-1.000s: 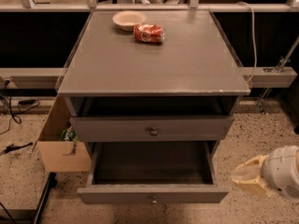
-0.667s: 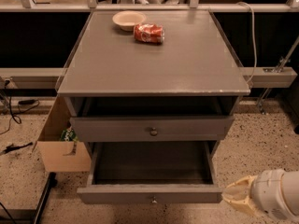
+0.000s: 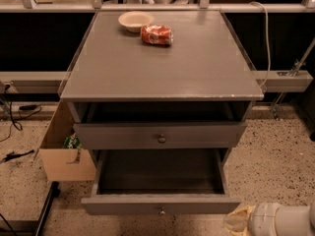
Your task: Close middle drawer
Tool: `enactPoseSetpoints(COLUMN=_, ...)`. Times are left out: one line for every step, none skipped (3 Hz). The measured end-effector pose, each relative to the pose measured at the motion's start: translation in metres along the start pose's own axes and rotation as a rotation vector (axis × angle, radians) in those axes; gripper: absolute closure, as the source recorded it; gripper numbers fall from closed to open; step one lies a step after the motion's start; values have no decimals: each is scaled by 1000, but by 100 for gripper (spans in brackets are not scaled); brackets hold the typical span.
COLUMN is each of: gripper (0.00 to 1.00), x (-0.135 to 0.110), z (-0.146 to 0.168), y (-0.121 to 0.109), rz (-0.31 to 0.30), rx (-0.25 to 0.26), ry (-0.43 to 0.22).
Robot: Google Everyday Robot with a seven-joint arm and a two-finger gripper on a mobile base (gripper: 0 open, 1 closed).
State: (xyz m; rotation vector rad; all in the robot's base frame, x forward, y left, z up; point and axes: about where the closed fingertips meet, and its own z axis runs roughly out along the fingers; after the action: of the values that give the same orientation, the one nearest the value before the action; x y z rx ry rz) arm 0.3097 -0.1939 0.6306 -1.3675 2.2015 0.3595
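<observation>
The middle drawer [image 3: 160,204] is the wide grey one pulled far out of the cabinet, with its empty inside showing and a small round knob [image 3: 161,211] at the centre of its front. Above it, the uppermost grey drawer [image 3: 160,135] stands only slightly out, with its own knob [image 3: 161,138]. The lowest drawer is hidden under the open one. My gripper [image 3: 239,222], pale with a white wrist, is at the bottom right, just off the right front corner of the middle drawer, at about the level of its front.
A beige bowl [image 3: 135,20] and a red can lying on its side [image 3: 156,35] sit at the back of the cabinet top [image 3: 162,68]. A cardboard box [image 3: 64,159] stands left of the cabinet. Cables [image 3: 12,132] lie on the speckled floor at left. A grey rail [image 3: 285,80] runs at right.
My gripper has moved down and to the left, from beside the cabinet's right side to the right front corner of the middle drawer. The drawers have not moved.
</observation>
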Motion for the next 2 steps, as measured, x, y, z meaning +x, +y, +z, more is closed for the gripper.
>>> enactPoseSetpoints(gripper=100, x=12, z=43, y=31, rz=-69, rx=6, ry=75)
enactPoseSetpoints(gripper=100, x=34, z=50, y=42, rz=-44, rx=32, ry=104)
